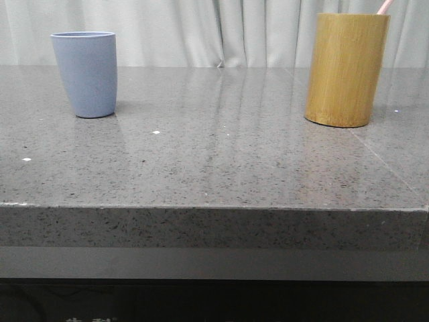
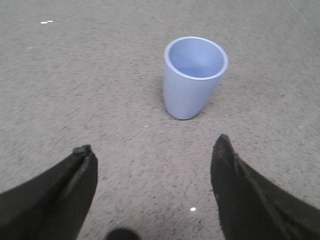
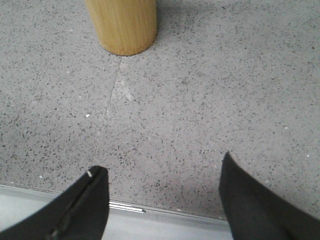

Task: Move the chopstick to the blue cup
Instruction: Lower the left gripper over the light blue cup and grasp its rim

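Both grippers hang wide apart and empty above the near part of a grey speckled desk. The left gripper spreads its dark fingers over bare stone, the cup upright and well ahead of them, its mouth open and nothing inside. The right gripper hovers just over the desk's front edge, fingers parted, with a seam in the stone running ahead toward the base of a bamboo holder. Farther back in the front view, the cup stands at the far left and the holder at the far right, well apart from each other. The pink tip of the chopstick pokes up from the holder's rim, leaning right. White curtains close off the background.
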`<state>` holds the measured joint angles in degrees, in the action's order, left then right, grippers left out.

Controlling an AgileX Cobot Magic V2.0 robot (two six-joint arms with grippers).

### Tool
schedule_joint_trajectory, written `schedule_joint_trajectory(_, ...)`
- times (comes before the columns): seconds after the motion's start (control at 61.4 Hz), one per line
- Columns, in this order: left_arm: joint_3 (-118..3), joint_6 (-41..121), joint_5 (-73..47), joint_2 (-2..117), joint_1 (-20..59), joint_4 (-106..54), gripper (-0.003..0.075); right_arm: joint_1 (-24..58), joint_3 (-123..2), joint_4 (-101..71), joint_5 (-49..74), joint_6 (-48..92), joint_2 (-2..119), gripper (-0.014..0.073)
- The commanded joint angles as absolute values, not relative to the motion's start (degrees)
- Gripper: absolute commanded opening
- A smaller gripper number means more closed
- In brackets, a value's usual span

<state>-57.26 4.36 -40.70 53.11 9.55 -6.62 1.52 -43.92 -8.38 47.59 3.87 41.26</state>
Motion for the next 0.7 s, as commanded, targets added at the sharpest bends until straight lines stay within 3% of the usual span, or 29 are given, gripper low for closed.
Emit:
schedule_joint_trajectory(0.0, -62.6, 5.4, -38.0, 57.3, 11.8, -7.5, 0.0501, 1.3, -45.9, -9.2, 44.7, 4.3, 41.5, 0.051)
schedule_joint_trajectory(0.684, -102.0, 5.4, -58.8, 96.5, 12.4, -3.2, 0.0501, 1.3, -45.9, -9.4, 44.8, 4.3, 41.5, 0.051)
